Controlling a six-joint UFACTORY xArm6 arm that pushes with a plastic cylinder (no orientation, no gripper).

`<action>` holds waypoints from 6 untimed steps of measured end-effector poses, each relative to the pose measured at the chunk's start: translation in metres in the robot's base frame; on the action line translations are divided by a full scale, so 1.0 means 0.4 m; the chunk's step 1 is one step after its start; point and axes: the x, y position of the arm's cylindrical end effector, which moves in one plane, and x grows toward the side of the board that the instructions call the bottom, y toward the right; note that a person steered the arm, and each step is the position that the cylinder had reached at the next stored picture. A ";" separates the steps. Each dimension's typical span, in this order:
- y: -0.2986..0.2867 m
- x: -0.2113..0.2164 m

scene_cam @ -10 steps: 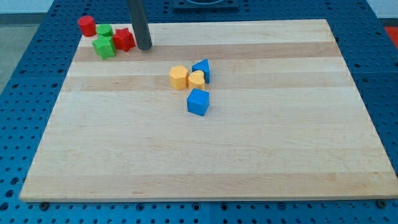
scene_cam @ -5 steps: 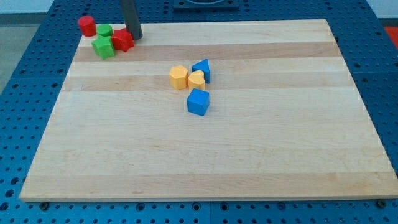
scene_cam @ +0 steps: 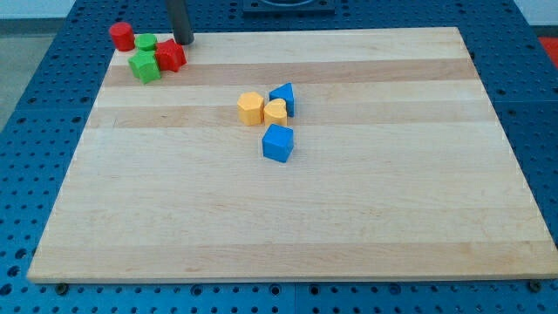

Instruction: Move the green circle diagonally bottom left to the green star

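Now green circle (scene_cam: 146, 42) just left of tool (scene_cam: 183, 41), seemingly apart.

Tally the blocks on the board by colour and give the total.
Red: 2, the red circle and the red star.
Green: 2, the green circle and the green star.
Yellow: 2, the yellow hexagon and the yellow heart.
Blue: 2, one blue block and another blue block.
Total: 8.
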 end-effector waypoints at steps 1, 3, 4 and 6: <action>-0.042 -0.002; -0.141 -0.004; -0.154 -0.004; -0.162 0.005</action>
